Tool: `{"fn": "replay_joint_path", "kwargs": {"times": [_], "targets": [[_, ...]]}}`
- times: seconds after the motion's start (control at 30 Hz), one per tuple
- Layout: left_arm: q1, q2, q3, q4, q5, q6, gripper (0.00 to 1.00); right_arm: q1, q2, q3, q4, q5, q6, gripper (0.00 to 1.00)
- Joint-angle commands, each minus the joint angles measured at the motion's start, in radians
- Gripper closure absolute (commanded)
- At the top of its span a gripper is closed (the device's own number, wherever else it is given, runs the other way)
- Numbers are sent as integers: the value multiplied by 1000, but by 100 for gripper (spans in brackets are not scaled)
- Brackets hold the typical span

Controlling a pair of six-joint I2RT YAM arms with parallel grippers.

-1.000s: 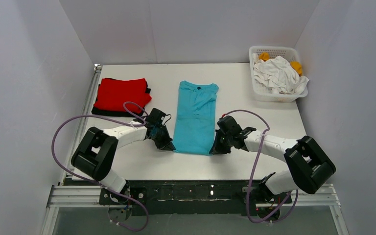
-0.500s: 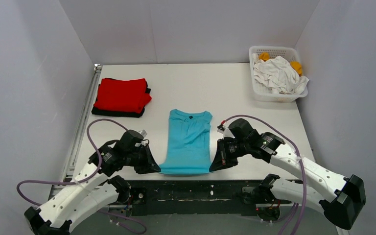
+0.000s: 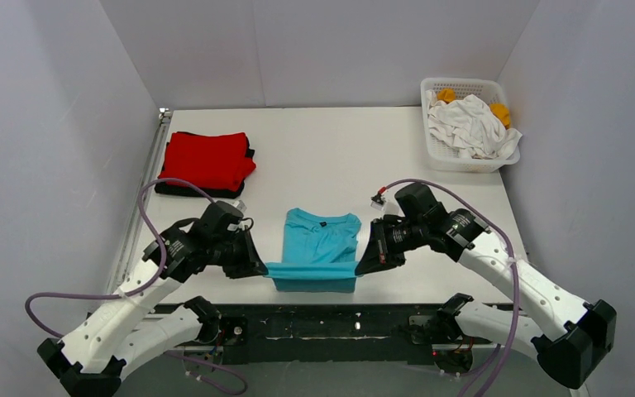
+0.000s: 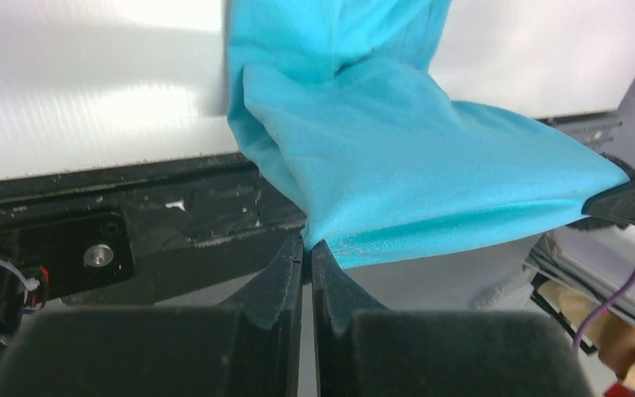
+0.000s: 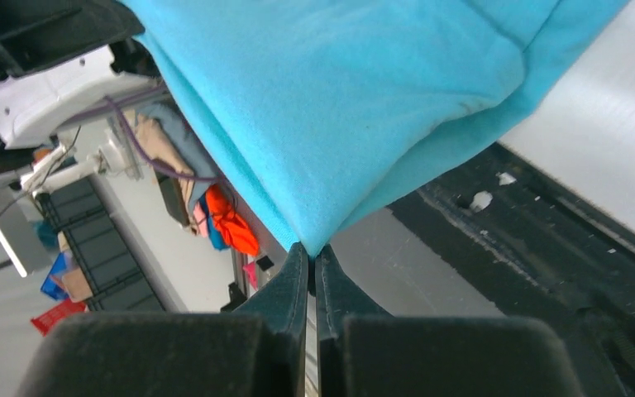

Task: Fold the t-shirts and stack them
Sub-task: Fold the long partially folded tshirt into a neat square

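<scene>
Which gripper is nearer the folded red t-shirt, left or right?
Left. The left gripper, shut on a corner of the turquoise t-shirt, is down-right of the red t-shirt in the top view; the right gripper holds the other corner, farther right.

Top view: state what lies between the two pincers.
The near edge of the turquoise t-shirt, stretched from left pincer to right pincer, both shut on it; top view shows it.

Turquoise t-shirt (image 3: 318,241), red t-shirt (image 3: 207,160), black t-shirt (image 3: 192,191), white lattice basket (image 3: 461,160), white table (image 3: 322,149).
</scene>
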Motion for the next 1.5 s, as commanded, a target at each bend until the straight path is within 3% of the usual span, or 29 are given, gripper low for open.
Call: {"fn": "replay_joint_path", "kwargs": {"times": [0.0, 0.67, 0.83, 1.23, 1.3, 1.37, 1.4, 1.47], "targets": [[10, 71, 12, -41, -251, 21, 100, -91, 38, 62, -74, 48, -113, 99], [198, 609, 238, 188, -249, 161, 100, -323, 391, 233, 46, 118, -168, 99], [218, 753, 329, 147, -274, 192, 100, -340, 498, 290, 25, 238, -187, 99], [238, 1019, 473, 148, -252, 265, 99, -353, 664, 319, 74, 357, -140, 99], [241, 1049, 489, 151, -240, 269, 95, -354, 686, 323, 90, 364, -148, 98], [243, 1069, 500, 164, -236, 271, 87, -358, 731, 348, 90, 364, -155, 91], [244, 1077, 503, 177, -234, 275, 79, -359, 751, 365, 95, 353, -170, 86], [247, 1092, 530, 176, -218, 285, 52, -359, 786, 419, 67, 352, -185, 71]]}}
